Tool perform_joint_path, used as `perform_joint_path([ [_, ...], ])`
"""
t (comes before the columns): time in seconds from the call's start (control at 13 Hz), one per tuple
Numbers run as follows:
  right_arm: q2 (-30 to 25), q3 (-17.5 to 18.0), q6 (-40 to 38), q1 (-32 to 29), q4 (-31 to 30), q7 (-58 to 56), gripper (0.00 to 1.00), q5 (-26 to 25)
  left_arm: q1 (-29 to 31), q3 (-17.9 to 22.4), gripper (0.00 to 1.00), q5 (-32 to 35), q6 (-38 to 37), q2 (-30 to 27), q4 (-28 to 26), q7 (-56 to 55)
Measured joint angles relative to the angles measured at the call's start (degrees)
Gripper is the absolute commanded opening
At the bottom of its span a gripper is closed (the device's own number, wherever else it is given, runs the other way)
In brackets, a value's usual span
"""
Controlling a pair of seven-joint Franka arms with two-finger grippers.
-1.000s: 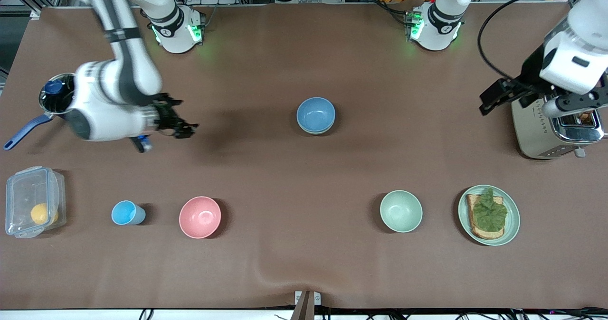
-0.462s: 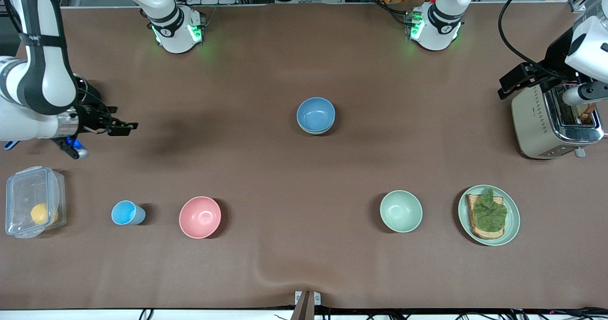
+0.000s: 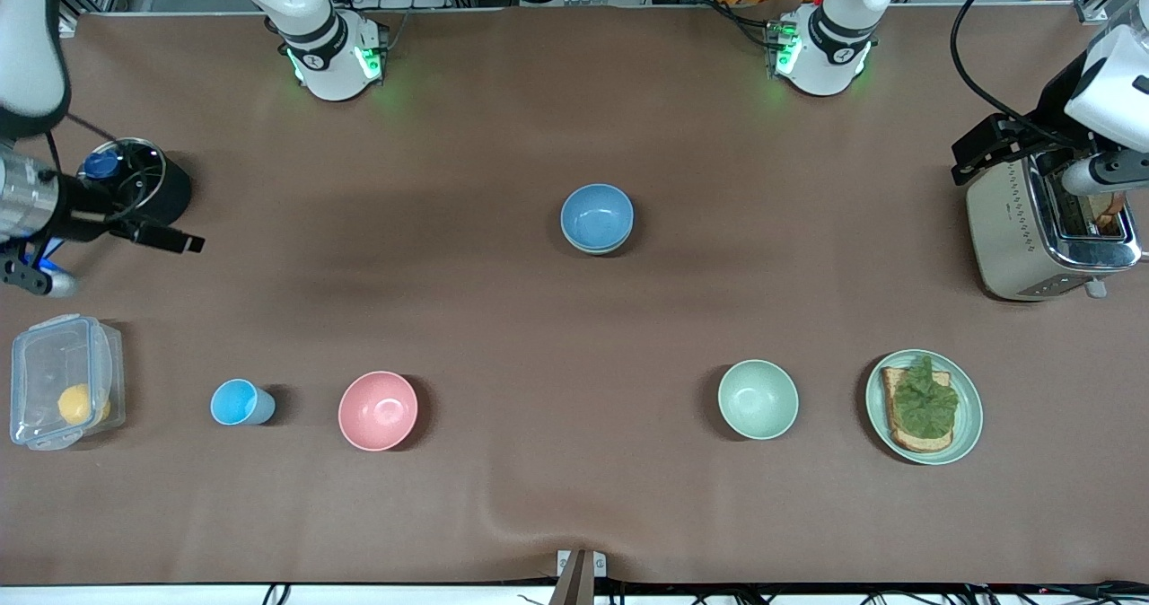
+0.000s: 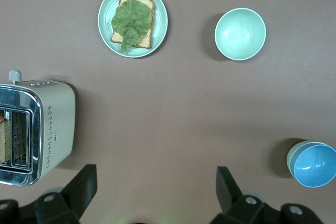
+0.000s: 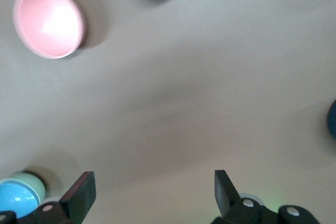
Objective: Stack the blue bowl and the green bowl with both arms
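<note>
The blue bowl (image 3: 597, 215) sits nested in the green bowl (image 3: 596, 250) at the table's middle; only a thin green rim shows under it. The stack also shows in the left wrist view, blue bowl (image 4: 315, 165) in green bowl (image 4: 290, 153), and in the right wrist view, blue bowl (image 5: 14, 198) in green bowl (image 5: 33, 183). My right gripper (image 3: 175, 240) is open and empty, up beside the pot at the right arm's end. My left gripper (image 3: 974, 152) is open and empty, up over the toaster's edge at the left arm's end. Both are well away from the stack.
Nearer the camera stand a clear box with an orange thing (image 3: 61, 381), a light-blue cup (image 3: 238, 402), a pink bowl (image 3: 378, 410), a pale mint bowl (image 3: 758, 398) and a plate with toast (image 3: 965, 439). A pot (image 3: 135, 179) and a toaster (image 3: 1046, 228) stand at the two ends.
My right gripper has pulled back from the table's middle toward the pot at its own end. My left gripper has drawn slightly outward over the toaster. The bowls have not moved.
</note>
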Motion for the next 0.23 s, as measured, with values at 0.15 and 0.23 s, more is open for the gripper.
perform_joint_path([
  [0.15, -3.17, 6.0, 1.52, 0.01, 0.19, 2.11, 1.0, -2.21, -0.02, -0.01, 1.0, 0.0, -0.33, 0.0, 0.04, 0.0],
  [0.23, -4.07, 7.29, 3.73, -0.01, 0.19, 2.31, 1.0, -2.52, -0.02, -0.01, 1.0, 0.0, -0.37, 0.0, 0.07, 0.0],
])
